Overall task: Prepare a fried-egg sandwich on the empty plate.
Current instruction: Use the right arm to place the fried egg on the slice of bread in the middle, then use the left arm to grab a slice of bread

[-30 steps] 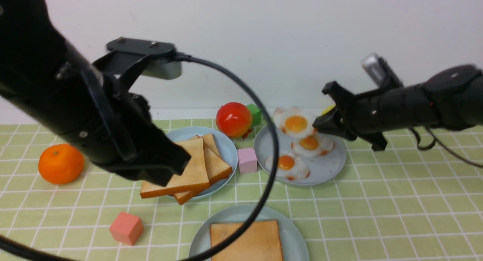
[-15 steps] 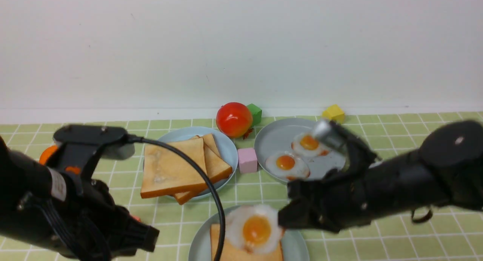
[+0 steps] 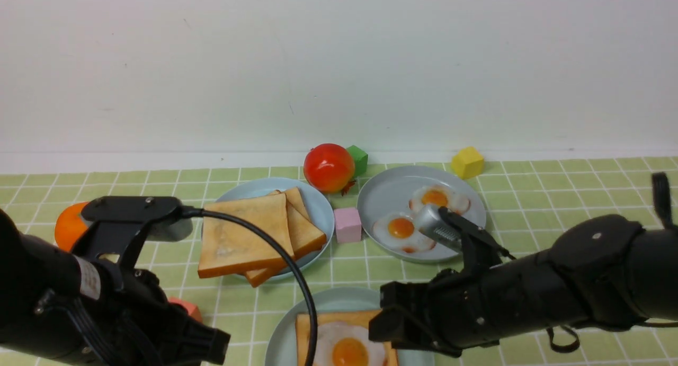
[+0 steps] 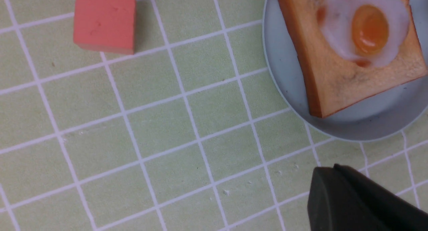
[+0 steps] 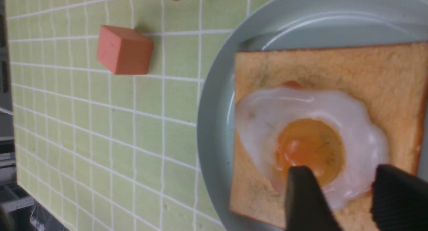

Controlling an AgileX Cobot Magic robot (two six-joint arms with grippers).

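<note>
At the far left an orange [image 3: 64,227] is seen on the green checked cloth [image 3: 556,196], half hidden behind the left arm. The left gripper [image 3: 212,345] is held low over the cloth with its jaws together, and nothing is gripped in them. Just beside it a salmon block [image 3: 186,309] is partly covered by the arm. Further back, a blue-grey plate [image 3: 249,188] is loaded with a stack of loose toast [image 3: 243,239], and one slice juts over the near rim. A tomato [image 3: 328,167] and a green block [image 3: 359,158] are set behind it, touching each other, and a pink block [image 3: 348,224] is placed between the two back plates.

At the near edge, the pale plate [image 3: 328,298] is occupied by one toast slice [image 3: 344,319], lying flat. The fried egg [image 3: 347,350] is laid on top of that slice, yolk up and uncovered.

To the right, a second grey plate [image 3: 386,188] is filled with two more eggs [image 3: 405,231], and a yellow block [image 3: 467,162] is found behind its far rim. The right gripper [image 5: 344,184] is positioned over the fried egg with its jaws apart and nothing clamped. Whether its fingers [image 5: 306,197] are touching the egg cannot be told.
</note>
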